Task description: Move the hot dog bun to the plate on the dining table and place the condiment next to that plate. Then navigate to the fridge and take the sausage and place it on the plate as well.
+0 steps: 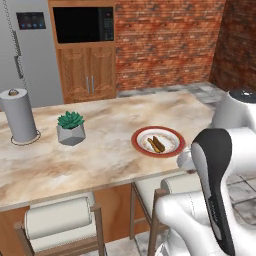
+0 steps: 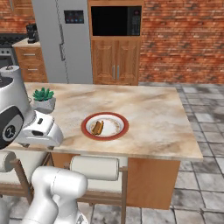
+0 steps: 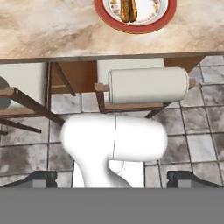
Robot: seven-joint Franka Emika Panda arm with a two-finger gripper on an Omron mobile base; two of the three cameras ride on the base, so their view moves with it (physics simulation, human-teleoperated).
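Left base view: the plate [image 1: 158,141] sits on the desk [image 1: 110,145] near its front edge, and the hot dog bun [image 1: 157,144] lies on it, roughly centred. The right base view confirms this: the bun rests inside the red-brown rim and touches nothing else. Also on the desk, well apart from the plate, are a potted succulent [image 1: 70,127] and a paper towel roll [image 1: 19,116]. I see no condiment bottle beside the plate or elsewhere on the desk.

Hand view: the hand [image 3: 113,179] points down past the desk edge toward a stool [image 3: 148,85] and the tiled floor. The two finger tips stand wide apart with nothing between them, so the hand is open and carrying nothing.

Judgement: the bun step looks done. The condiment step looks not yet done, as no bottle stands by the plate. The next move calls for locating the bottle, which probably means driving the base or swinging the arm, then gripping it upright and setting it just beside the plate rim without nudging the plate.

The fridge [image 2: 65,41] stands behind the desk with its doors closed; the sausage step is still ahead.

Writing: the fridge's dark display panel [image 2: 74,17] shows small marks, too small to read. The microwave [image 2: 116,21] shows no legible brand.
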